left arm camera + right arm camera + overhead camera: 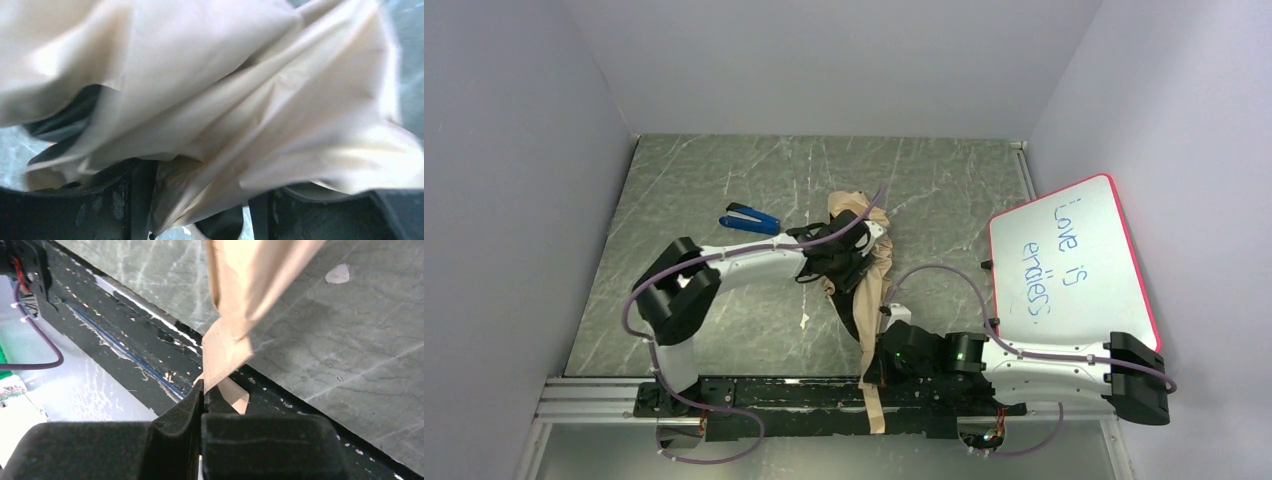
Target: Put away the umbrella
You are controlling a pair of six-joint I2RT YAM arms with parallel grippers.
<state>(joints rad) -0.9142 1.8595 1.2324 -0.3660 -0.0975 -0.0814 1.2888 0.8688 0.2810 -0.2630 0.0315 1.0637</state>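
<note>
Top view: the crumpled cream-beige fabric folding umbrella (pixel 849 207) lies in the middle of the grey marbled surface (pixel 724 330), with the left gripper (pixel 844 262) buried in it. Its flat beige strap (pixel 874 405) trails down past the right gripper (pixel 874 372) at the near edge. A blue stapler (pixel 749 218) sits just left of the umbrella.

Left wrist: fabric everywhere, bunched between the fingers (pixel 135 200), which stand apart. Can't tell if they're actually clamping.

Right wrist: the gripper (pixel 202 387) is closed tight, pinching the strap (pixel 225 347).

table (pixel 724 330): grey marble | on it: umbrella (pixel 848 206), blue stapler (pixel 751 218), white scrap (pixel 803 321), whiteboard (pixel 1074 270)
</note>
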